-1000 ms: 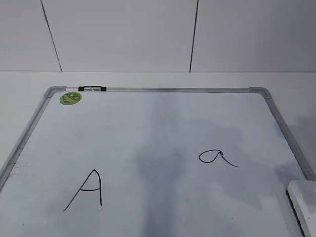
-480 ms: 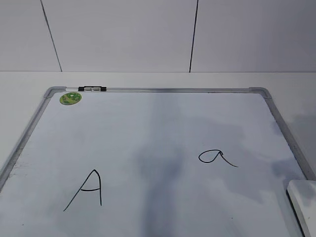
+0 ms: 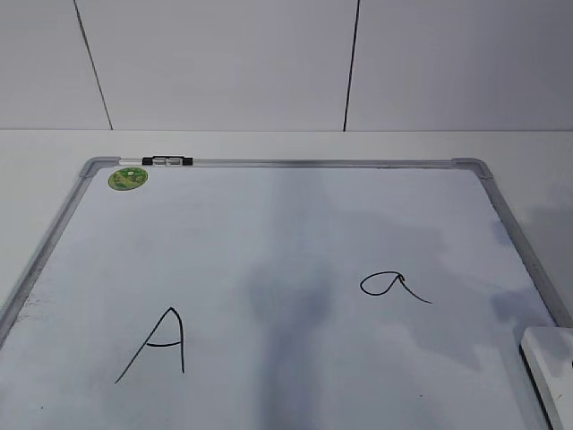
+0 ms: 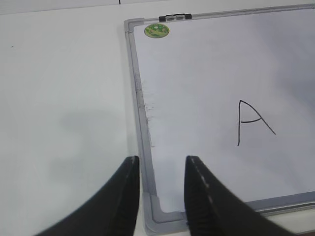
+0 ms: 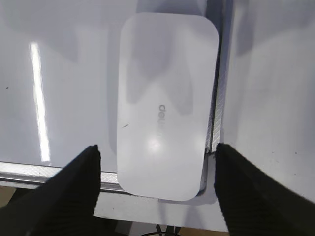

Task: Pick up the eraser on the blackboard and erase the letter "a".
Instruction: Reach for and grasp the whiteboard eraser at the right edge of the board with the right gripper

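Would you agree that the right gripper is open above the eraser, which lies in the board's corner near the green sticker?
Not quite: the eraser lies in a corner without the green sticker, which the exterior view shows at the opposite corner. The right gripper is indeed open above it.

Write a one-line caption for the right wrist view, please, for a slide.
The right hand, open wide, above the white eraser lying in a corner of the whiteboard.

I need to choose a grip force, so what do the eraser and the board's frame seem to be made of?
The eraser looks like smooth white plastic: glossy sheen, rounded corners, small grey lettering on top. The board's frame looks like silver metal, probably aluminium, with a dull brushed shine; its corner pieces look like grey plastic.
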`<action>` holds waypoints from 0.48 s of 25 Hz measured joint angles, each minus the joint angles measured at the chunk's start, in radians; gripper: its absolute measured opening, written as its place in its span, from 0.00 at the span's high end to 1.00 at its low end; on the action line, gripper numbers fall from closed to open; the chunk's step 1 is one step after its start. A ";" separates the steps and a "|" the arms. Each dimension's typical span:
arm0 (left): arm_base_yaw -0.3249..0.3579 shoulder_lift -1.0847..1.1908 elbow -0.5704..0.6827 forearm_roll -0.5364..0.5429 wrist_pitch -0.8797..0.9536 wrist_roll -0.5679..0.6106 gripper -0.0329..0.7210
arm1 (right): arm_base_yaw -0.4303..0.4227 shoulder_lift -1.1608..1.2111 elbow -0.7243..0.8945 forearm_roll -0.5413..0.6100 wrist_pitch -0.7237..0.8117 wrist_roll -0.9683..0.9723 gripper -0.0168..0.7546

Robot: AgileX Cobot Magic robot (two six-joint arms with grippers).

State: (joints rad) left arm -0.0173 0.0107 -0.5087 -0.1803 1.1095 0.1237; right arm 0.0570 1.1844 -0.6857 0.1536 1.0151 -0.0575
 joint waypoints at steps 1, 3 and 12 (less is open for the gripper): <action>0.000 0.000 0.000 -0.007 0.000 0.000 0.64 | 0.000 0.000 0.000 0.000 0.000 0.000 0.24; 0.000 0.000 0.000 -0.022 0.000 0.000 0.64 | 0.000 0.000 0.000 0.000 -0.001 -0.002 0.24; 0.000 0.000 0.000 -0.031 -0.001 0.000 0.65 | 0.000 0.000 0.000 0.000 -0.001 -0.002 0.24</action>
State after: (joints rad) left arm -0.0173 0.0107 -0.5087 -0.2112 1.1083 0.1237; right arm 0.0570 1.1844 -0.6857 0.1536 1.0145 -0.0596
